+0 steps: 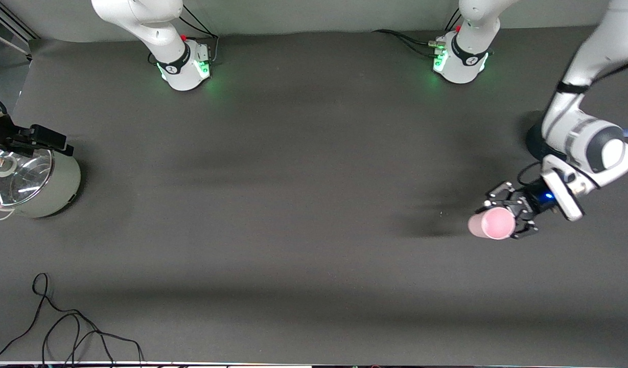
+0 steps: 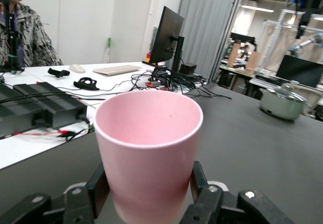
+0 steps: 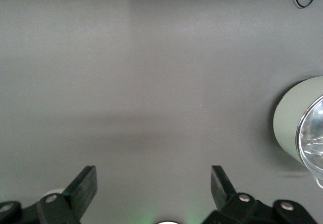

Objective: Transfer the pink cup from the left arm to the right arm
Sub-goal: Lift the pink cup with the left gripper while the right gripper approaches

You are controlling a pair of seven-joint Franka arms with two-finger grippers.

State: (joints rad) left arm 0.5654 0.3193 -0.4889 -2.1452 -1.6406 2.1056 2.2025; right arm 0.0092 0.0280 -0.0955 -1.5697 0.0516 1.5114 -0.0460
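Front view: the left arm [image 1: 582,122] comes down from the upper corner at its own end of the table, elbow bent, wrist turned toward the table's middle, and its left gripper [image 1: 503,217] hangs above the dark table [image 1: 303,204] with the jaws pinching the pink cup [image 1: 491,223]. The cup is held tilted, its open mouth turned toward the front camera, clear of the table surface. Well apart from the cup, at the right arm's end of the table, stands a pale green pot [image 1: 35,184] with a glass lid; the right gripper [image 1: 38,139] is over that pot, partly cut off by the frame edge. A loose black cable [image 1: 68,327] lies on the table nearer the front camera than the pot. Left wrist view: the cup fills the centre, its sides clamped between the black fingers [image 2: 98,188]; the green pot shows well apart from the cup across the table. Right wrist view: the right gripper [image 3: 154,183] points down at bare table just beside the pot, its fingers [image 3: 83,183] spread wide and holding nothing.
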